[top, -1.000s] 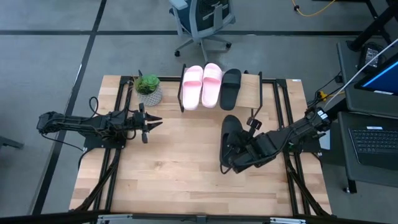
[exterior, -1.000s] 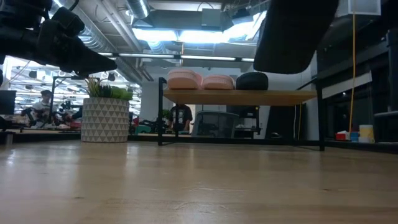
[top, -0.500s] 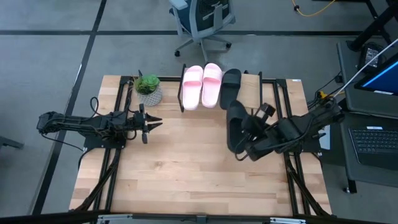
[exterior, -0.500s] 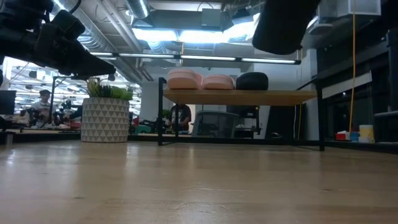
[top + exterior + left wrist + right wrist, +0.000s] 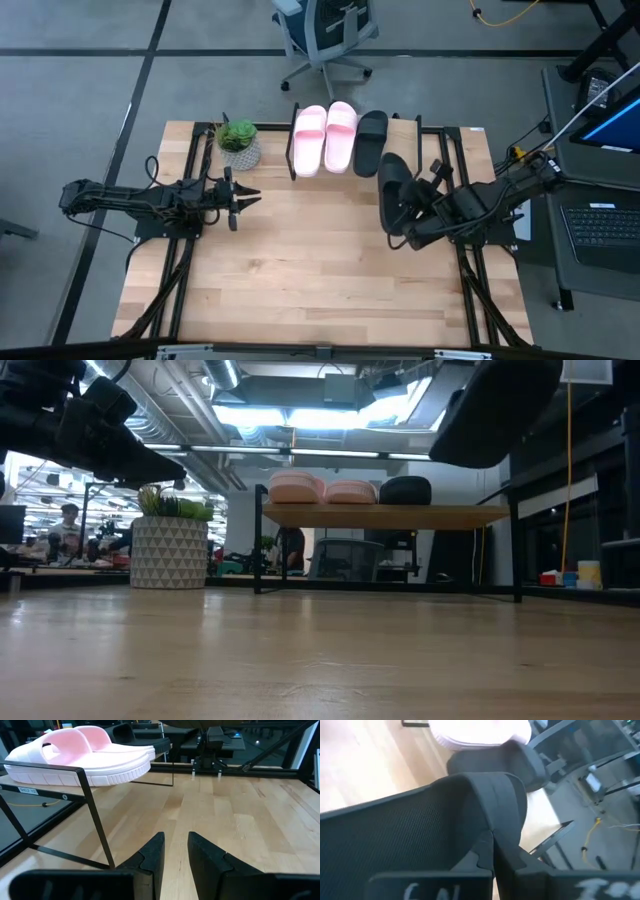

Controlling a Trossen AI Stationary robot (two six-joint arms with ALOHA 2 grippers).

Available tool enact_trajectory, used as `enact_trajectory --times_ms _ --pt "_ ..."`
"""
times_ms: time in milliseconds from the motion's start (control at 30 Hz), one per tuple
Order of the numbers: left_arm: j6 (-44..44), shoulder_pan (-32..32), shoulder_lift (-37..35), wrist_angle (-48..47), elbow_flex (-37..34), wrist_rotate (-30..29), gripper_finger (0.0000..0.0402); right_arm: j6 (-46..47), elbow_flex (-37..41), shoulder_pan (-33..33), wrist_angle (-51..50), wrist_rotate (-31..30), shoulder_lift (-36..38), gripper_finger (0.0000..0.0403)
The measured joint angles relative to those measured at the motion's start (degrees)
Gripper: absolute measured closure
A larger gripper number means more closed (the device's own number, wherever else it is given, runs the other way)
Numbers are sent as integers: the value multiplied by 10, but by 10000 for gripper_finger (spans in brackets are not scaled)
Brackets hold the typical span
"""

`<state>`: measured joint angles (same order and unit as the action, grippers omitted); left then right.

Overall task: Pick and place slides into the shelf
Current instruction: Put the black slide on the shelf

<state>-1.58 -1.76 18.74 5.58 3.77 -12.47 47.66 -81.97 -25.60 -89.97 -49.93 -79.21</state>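
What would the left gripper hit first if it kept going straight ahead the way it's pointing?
Probably bare table at first; farther on, the left gripper would likely meet the right arm's base. The shelf lies off to one side.

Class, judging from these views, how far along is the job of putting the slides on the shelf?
Done: two pink slides and one black slide already lie side by side on the shelf.
In hand: the right gripper is shut on the second black slide, held in the air just short of the shelf.
Left: setting that slide down beside its partner. The left gripper waits near the potted plant.
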Motion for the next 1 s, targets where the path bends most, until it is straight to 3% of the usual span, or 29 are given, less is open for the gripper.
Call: enact_trajectory --times_ms 533,1000 --pt "1 0 0 0 0 0 324 -137 0 130 0 -40 3 403" --pt "2 0 0 0 0 0 324 -226 0 209 4 -38 3 403"
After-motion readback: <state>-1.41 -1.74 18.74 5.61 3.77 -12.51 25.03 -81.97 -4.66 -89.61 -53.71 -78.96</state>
